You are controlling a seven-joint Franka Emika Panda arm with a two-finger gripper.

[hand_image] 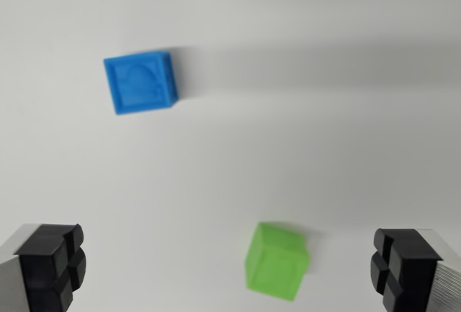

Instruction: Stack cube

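Observation:
A blue cube (140, 81) with an embossed top lies on the white surface in the upper left of the wrist view. A green cube (276, 261) sits near the bottom, right of centre, slightly rotated. My gripper (227, 269) is open, its black fingertips (54, 265) showing at the bottom left and bottom right corners. The green cube lies between the fingers, closer to the right one, and touches neither. Nothing is held.
The white tabletop (324, 146) fills the view. A soft shadow band runs across it to the right of the blue cube.

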